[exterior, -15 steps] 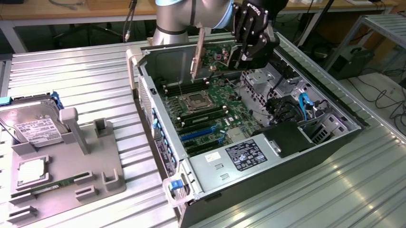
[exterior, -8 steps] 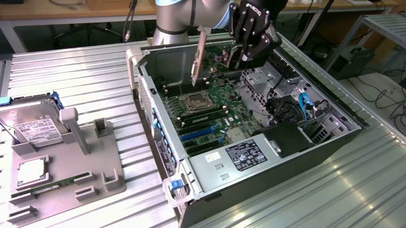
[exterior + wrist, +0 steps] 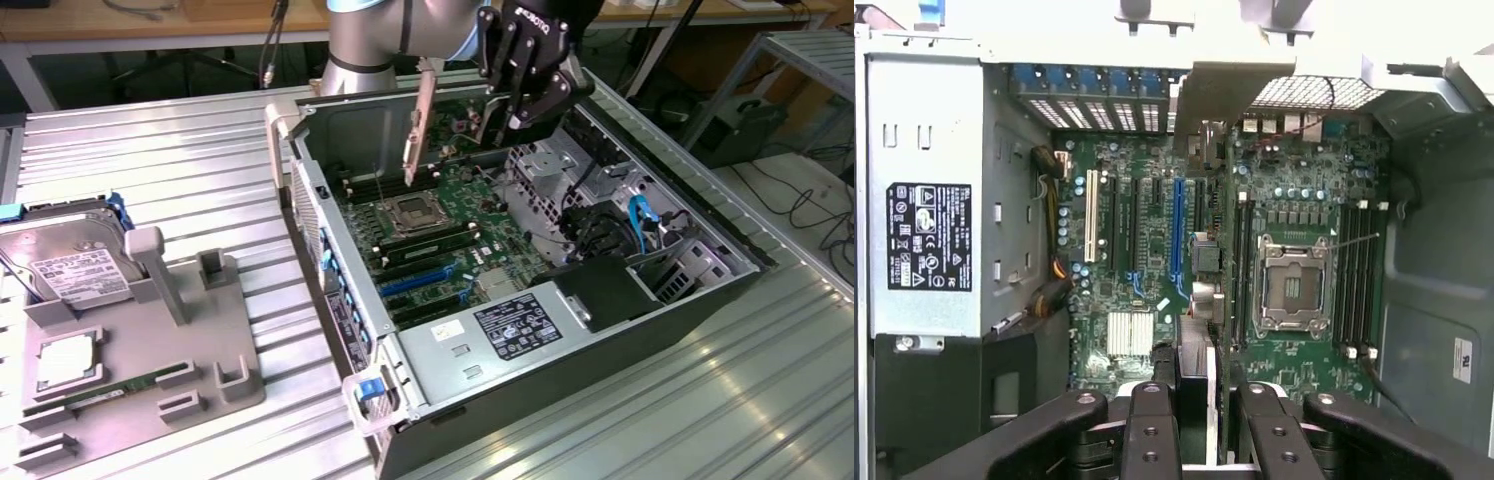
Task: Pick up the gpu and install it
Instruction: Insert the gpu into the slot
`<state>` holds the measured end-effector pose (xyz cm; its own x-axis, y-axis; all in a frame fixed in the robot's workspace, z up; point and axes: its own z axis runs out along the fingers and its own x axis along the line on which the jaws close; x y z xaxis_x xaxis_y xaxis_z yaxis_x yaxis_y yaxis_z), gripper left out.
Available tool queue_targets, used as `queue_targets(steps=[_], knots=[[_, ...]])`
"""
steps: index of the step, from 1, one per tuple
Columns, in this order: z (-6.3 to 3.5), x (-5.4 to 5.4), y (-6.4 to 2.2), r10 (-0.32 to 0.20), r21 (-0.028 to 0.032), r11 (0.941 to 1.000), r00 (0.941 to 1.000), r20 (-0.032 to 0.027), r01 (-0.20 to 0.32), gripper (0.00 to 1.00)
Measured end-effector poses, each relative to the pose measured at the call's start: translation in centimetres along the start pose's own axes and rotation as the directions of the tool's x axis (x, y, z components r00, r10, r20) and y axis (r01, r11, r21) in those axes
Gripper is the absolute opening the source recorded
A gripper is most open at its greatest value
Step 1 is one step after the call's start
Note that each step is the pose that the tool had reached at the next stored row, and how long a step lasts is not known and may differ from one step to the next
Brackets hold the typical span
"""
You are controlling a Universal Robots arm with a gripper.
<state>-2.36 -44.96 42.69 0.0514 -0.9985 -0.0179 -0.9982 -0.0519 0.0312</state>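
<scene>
**Ribbed metal table carrying an open computer case, gpu held over the board**

We are looking at a ribbed metal table that is carrying an open computer case lying on its side. Our hand is hanging over the far part of the motherboard, and its fingers are clamping the gpu from both sides. The gpu is standing on edge over the board, with its pale bracket strip pointing toward the case's slotted rear wall, just beside the CPU socket. At the exterior view's left, a grey fixture is holding a hard drive and a RAM stick, well apart from the case.
</scene>
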Motion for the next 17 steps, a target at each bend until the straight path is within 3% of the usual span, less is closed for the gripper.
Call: queue_targets(steps=[8, 17], knots=[[0.14, 0.0, 0.27, -0.065, -0.0013, 0.9979, 0.9979, -0.0022, 0.065, 0.28], [1.32, 0.0, 0.68, -0.06, 0.0006, 0.9982, 0.9982, -0.002, 0.06, 0.28]])
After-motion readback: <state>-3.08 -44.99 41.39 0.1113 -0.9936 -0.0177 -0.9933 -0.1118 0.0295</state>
